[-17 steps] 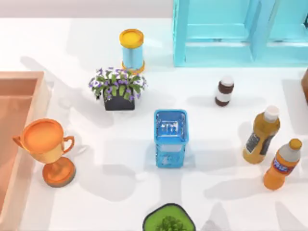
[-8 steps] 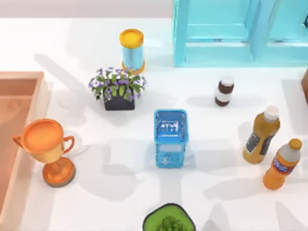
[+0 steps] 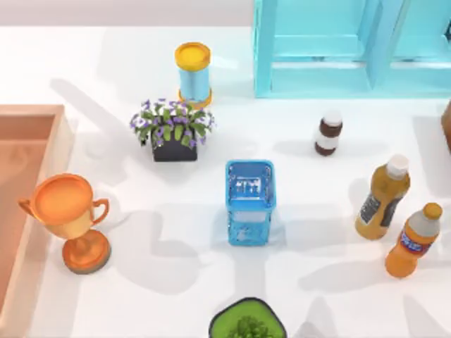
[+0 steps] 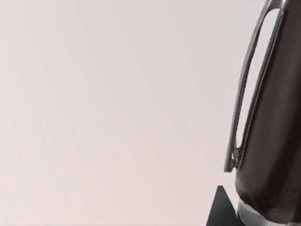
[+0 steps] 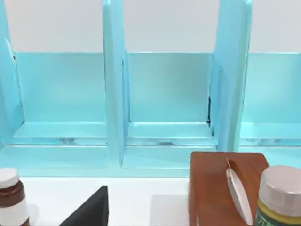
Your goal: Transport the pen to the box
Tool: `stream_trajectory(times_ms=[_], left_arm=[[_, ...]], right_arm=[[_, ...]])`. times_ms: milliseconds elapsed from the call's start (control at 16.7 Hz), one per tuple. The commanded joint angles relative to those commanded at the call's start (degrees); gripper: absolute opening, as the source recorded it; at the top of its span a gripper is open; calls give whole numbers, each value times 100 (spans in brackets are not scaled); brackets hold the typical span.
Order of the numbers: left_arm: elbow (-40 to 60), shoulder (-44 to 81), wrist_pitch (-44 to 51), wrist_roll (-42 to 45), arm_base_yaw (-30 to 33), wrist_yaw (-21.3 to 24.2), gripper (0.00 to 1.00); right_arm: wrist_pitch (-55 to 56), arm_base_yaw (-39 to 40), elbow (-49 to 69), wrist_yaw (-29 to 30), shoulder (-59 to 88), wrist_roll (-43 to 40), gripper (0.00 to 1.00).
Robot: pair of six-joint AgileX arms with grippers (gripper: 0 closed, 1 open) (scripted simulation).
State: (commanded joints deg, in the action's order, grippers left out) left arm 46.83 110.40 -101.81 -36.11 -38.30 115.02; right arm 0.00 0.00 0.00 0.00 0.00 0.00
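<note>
The pen sits close against the left pincer's dark finger.

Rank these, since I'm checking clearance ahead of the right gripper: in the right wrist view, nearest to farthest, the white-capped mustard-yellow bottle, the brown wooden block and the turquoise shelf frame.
1. The white-capped mustard-yellow bottle: closest to the right gripper, overlapping the block.
2. The brown wooden block: just behind that bottle.
3. The turquoise shelf frame: farthest, across the back.
</note>
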Motion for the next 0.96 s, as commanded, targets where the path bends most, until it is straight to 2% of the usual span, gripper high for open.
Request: stream_trajectory(times_ms=[600, 960], left_arm=[[0, 0, 0, 0, 0, 0, 98], [0, 0, 0, 0, 0, 0, 100]], right_arm=[[0, 0, 0, 0, 0, 0, 100], [0, 0, 0, 0, 0, 0, 100]])
